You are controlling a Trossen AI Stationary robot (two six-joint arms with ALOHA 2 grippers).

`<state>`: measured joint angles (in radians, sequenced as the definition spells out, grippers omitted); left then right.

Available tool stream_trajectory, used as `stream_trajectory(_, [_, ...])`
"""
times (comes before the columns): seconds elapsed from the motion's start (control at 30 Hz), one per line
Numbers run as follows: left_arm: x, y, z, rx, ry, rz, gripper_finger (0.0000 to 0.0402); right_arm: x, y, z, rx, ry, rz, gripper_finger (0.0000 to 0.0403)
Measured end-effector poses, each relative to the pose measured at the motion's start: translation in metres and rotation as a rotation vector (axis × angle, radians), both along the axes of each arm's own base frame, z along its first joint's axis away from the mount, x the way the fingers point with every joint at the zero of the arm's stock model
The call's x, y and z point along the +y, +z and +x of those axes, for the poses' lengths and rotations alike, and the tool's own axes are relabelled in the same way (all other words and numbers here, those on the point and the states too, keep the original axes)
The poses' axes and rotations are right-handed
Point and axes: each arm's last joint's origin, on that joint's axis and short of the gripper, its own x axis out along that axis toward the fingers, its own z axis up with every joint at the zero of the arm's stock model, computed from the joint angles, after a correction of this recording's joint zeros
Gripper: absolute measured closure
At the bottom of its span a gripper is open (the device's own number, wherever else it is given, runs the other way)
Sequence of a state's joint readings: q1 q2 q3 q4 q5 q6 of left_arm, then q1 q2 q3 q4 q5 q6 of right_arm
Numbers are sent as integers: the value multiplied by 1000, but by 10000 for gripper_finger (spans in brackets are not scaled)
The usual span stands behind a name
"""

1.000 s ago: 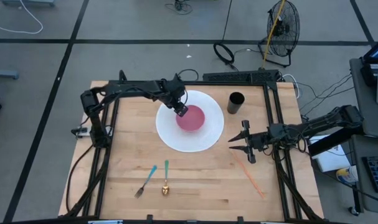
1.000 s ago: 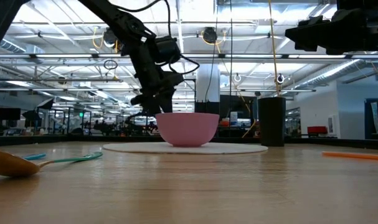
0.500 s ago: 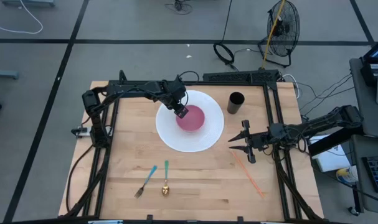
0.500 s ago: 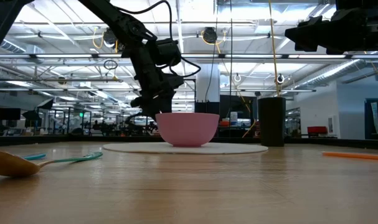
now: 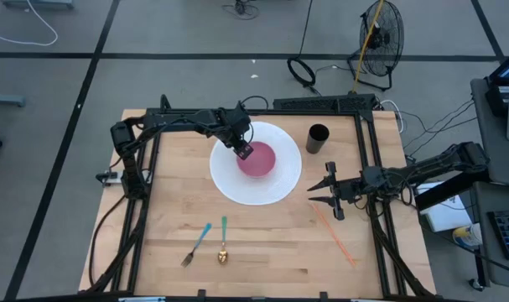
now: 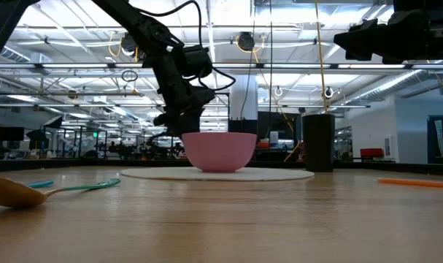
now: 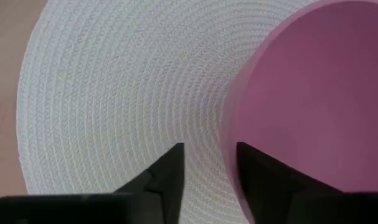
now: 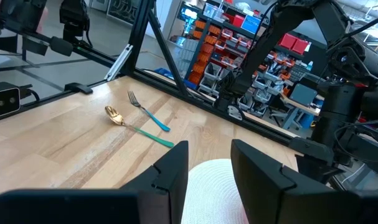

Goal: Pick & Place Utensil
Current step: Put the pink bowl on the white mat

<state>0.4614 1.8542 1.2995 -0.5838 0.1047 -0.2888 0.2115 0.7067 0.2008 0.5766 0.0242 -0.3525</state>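
Our left claw (image 5: 244,150) at the pink bowl (image 5: 258,159)
Its fingers sit slightly parted astride the bowl's rim; our right claw (image 5: 327,191) waits spread beside the white mat (image 5: 229,172).

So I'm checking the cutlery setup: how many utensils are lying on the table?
3: a fork and a spoon side by side near the front edge, and orange chopsticks front right, below the right gripper. Nothing else shows.

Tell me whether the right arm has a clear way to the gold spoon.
Probably yes. The right end effector hovers open beside the white mat, and only bare wood lies between it and the gold spoon; the blue fork lies beyond it.
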Motion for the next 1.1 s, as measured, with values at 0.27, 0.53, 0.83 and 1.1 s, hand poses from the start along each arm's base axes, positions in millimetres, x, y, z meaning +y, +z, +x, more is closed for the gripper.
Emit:
stream_trajectory(0.27, [0,0,0,1,-12,6,363,0,0,0,0,0,0,287])
stream_trajectory(0.53, [0,0,0,3,-15,7,384,0,0,0,0,0,0,287])
stream_trajectory(0.83, [0,0,0,-4,-24,-10,390,0,0,0,0,0,-1,287])
stream_trajectory(1.1, [-4,9,-7,10,-32,-21,392,0,0,0,-1,0,-3,287])
